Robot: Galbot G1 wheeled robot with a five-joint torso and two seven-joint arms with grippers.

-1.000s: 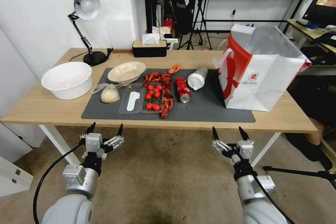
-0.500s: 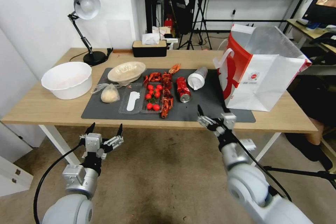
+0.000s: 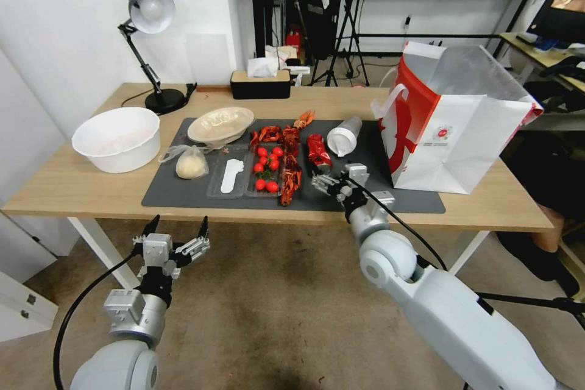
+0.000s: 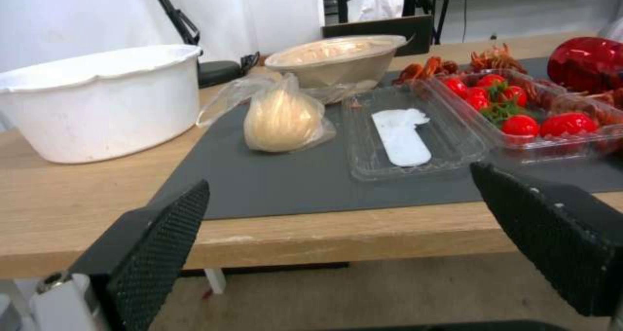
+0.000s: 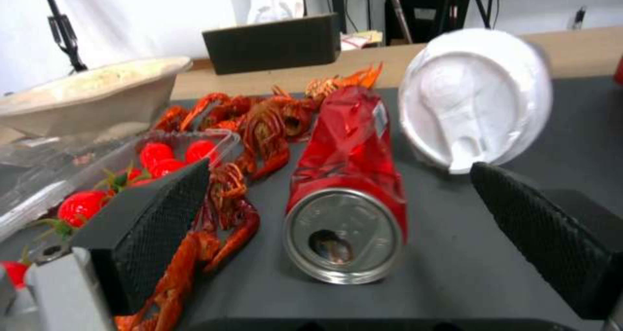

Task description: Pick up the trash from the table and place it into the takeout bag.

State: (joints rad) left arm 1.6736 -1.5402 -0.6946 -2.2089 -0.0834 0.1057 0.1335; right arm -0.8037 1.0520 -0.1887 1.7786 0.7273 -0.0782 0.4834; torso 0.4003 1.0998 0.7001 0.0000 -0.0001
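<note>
A: Nothing bagged yet, by the look of it. Right gripper (image 3: 329, 182) low over the tabletop's (image 3: 73, 186) near edge, jaws spread wide, empty, lined up on the crushed red can (image 5: 347, 175).

B: Dented metal, lying on the dark mat (image 3: 365, 186); lidded plastic cup (image 5: 474, 97) beside it. Stiff paper takeout bag (image 3: 457, 134) upright at the right end. Left gripper (image 3: 175, 233) parked below the near edge, open.

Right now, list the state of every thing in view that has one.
crushed red can: lying on its side, dented, opening toward the camera
takeout bag: upright, mouth open
lidded cup: lying on its side
clear tray: open
right gripper: open, by the can
left gripper: open, below table edge
</note>
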